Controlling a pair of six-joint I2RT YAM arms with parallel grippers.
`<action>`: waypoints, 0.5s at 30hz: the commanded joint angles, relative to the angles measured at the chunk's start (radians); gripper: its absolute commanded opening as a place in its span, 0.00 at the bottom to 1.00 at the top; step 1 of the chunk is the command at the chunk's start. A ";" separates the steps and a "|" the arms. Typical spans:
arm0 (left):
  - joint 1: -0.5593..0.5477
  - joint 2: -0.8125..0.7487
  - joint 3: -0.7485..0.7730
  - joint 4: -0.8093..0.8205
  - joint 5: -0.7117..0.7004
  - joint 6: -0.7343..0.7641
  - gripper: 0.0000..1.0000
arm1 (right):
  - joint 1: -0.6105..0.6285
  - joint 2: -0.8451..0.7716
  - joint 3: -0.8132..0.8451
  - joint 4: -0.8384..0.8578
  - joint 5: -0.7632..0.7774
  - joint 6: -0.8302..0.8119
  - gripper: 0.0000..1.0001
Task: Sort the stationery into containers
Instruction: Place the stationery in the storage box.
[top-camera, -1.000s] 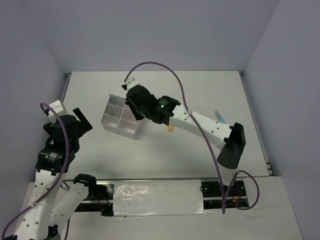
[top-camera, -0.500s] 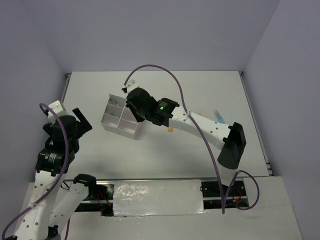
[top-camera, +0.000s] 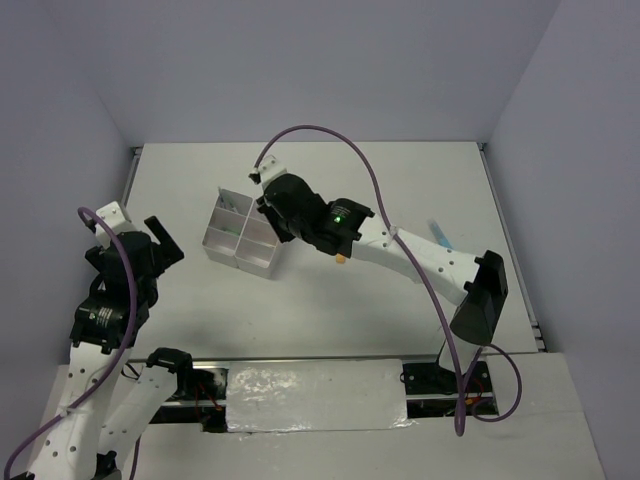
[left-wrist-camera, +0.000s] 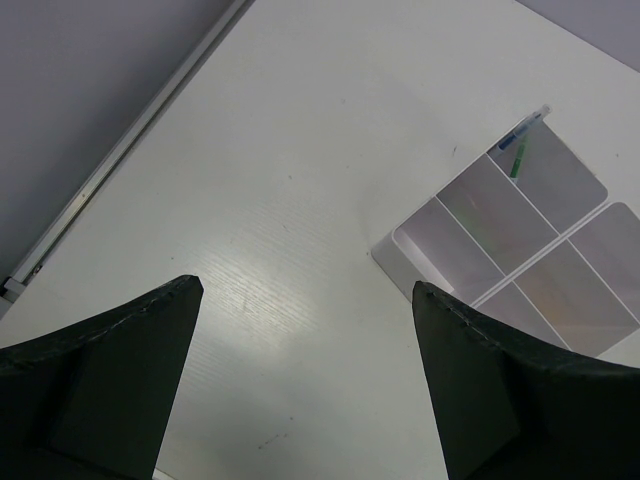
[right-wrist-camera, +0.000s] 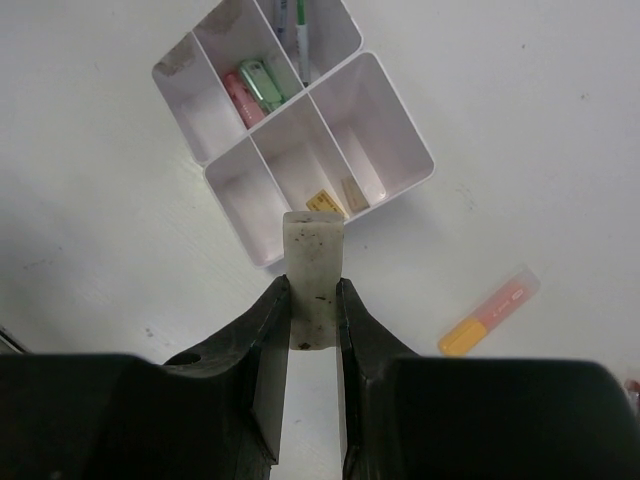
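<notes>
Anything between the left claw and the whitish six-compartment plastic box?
Nothing. Left wrist view shows only bare white tabletop between left claw and whitish six-compartment plastic box.

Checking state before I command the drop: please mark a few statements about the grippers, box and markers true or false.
1. The right gripper is shut on the eraser block. True.
2. The left gripper holds a pen. False: it is open and empty.
3. The pink marker and green marker share one compartment of the box. True.
4. The orange-yellow marker lies inside the box. False: it lies on the table, outside the box.
</notes>
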 joint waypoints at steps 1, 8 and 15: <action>0.005 -0.004 0.002 0.036 -0.005 0.013 0.99 | 0.001 -0.008 0.021 0.063 -0.020 -0.066 0.07; 0.005 -0.005 0.000 0.039 -0.003 0.013 0.99 | 0.001 0.098 0.094 0.049 -0.021 -0.169 0.04; 0.005 -0.010 0.000 0.040 0.000 0.013 0.99 | 0.001 0.173 0.143 0.038 -0.023 -0.163 0.02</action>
